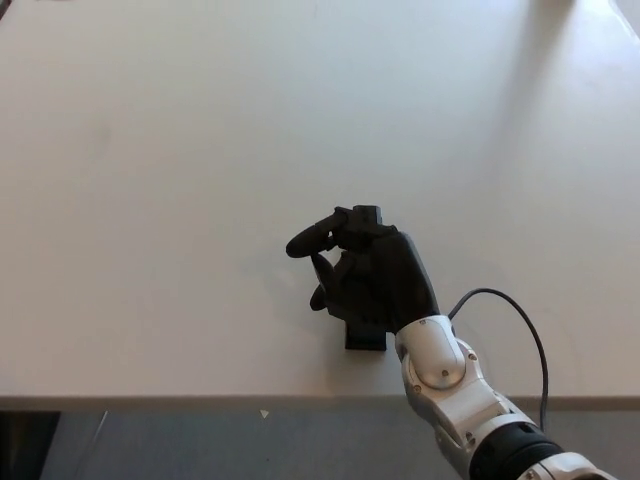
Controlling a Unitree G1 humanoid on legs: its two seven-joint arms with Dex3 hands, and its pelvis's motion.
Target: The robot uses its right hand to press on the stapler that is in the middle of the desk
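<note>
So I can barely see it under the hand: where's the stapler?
In the head view, the stapler lies near the desk's front edge, right of centre, mostly hidden beneath the right hand.

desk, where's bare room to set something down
The desk is bare across its far side, left of the right hand and right of it past the cable. The only crowded spot is the near-centre edge, where that hand covers the stapler.

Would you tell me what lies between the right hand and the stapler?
Nothing shows: in the head view the right hand covers most of the stapler.
</note>
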